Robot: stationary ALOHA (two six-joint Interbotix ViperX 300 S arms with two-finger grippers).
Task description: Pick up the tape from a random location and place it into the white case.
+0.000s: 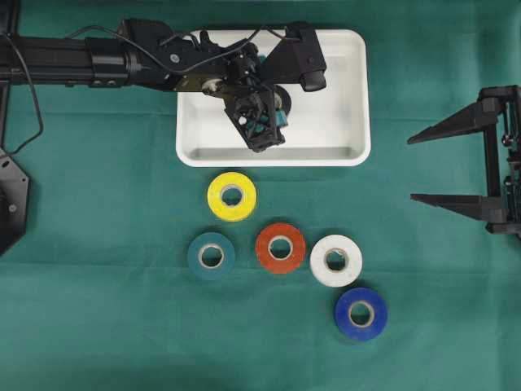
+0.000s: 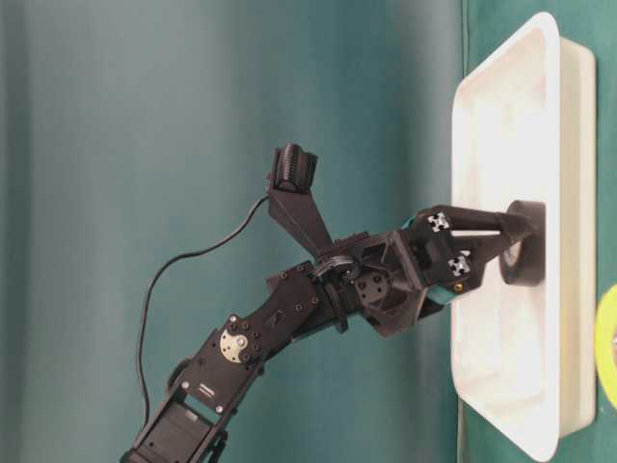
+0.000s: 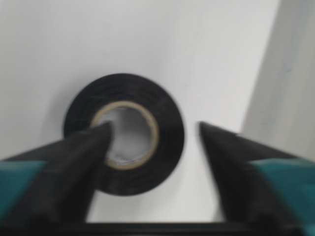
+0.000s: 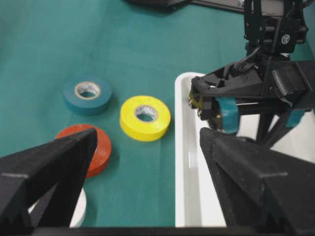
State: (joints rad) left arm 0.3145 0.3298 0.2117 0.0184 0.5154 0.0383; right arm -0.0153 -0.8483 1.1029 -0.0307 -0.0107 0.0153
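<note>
step: release stage, as I read it; black tape (image 3: pixel 124 147) lies flat on the floor of the white case (image 1: pixel 352 98), toward its middle.
left gripper (image 3: pixel 152 129): over the case, jaws spread; one finger (image 3: pixel 74 162) sits in the roll's core hole, the other stands clear outside the roll. I see no pinch on it.
right gripper (image 1: pixel 419 167): parked well to the right of the case, jaws spread wide, nothing between them.
other rolls: yellow tape (image 1: pixel 232 196) just below the case, teal tape (image 1: pixel 211 256), red tape (image 1: pixel 280 248), white tape (image 1: pixel 335 260) and blue tape (image 1: pixel 361 313) further below it, all on the green cloth (image 1: pixel 98 309).
next: I'd lift the left gripper straight up so the inner finger clears the core without dragging the roll.
risk: finger could snag the core and tip the roll.
</note>
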